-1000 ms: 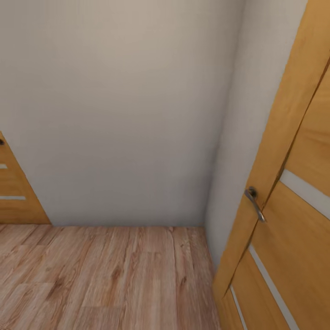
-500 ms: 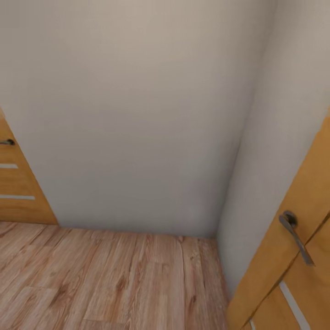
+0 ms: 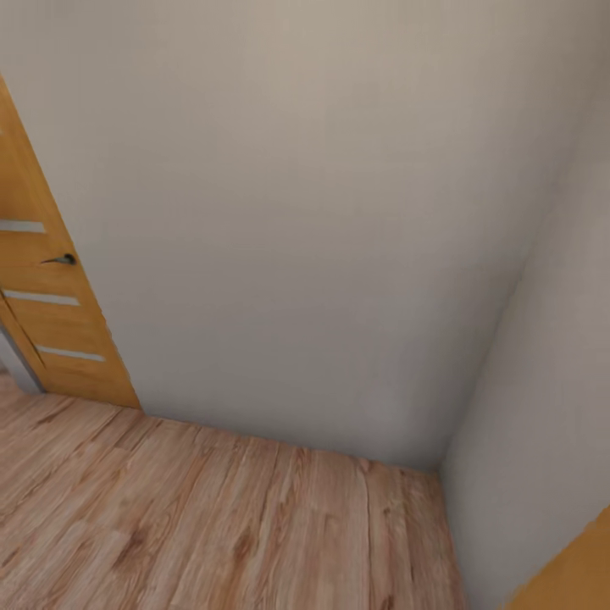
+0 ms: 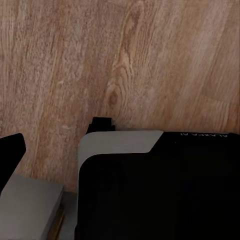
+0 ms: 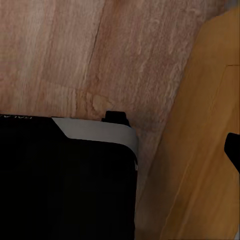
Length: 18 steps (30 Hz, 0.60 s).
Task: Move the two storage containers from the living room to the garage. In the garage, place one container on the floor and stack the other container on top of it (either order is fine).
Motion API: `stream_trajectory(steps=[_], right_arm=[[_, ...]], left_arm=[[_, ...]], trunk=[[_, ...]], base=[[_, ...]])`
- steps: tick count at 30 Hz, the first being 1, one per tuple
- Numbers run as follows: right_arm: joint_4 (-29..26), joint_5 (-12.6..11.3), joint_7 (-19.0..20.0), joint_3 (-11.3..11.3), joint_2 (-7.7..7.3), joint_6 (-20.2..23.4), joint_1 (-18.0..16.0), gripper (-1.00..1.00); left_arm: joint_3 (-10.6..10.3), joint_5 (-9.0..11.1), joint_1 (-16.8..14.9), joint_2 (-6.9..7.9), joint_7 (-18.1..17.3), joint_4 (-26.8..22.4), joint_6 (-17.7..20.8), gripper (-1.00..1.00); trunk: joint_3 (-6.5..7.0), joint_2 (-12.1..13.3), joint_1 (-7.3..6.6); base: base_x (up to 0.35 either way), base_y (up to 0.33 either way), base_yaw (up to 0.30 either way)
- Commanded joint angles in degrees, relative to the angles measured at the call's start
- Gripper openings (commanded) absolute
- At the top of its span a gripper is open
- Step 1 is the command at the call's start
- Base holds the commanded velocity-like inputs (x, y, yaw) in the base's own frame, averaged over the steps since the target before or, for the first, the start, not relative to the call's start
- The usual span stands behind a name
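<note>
Light wood-plank flooring [image 3: 212,525] of an indoor corner runs up to two plain cream walls [image 3: 322,220]. A wood-panelled door [image 3: 51,296] with a dark lever handle [image 3: 61,259] stands at the left; another orange door's edge [image 3: 576,568] shows at lower right. Both wrist views look down on planks past the robot's black-and-grey base [image 4: 160,185]. Whether either gripper is open cannot be told.
</note>
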Motion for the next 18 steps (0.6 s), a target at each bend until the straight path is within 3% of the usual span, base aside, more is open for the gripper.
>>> stream_trajectory(steps=[1, 18], right_arm=[[0.17, -0.55, -0.04, 0.48, 0.05, -0.34, -0.07, 1.00], [0.17, -0.47, -0.04, 0.54, 0.13, -0.34, -0.08, 1.00]], left_arm=[[0.00, 0.32, -0.04, -0.01, 0.06, -0.02, 0.09, 1.00], [0.00, 0.32, -0.04, -0.01, 0.00, 0.00, 0.09, 1.00]], trunk=[[-0.07, -0.05, 0.04], [-0.07, -0.05, 0.04]], base=[[0.303, 0.000, 0.269], [0.312, 0.000, 0.264]])
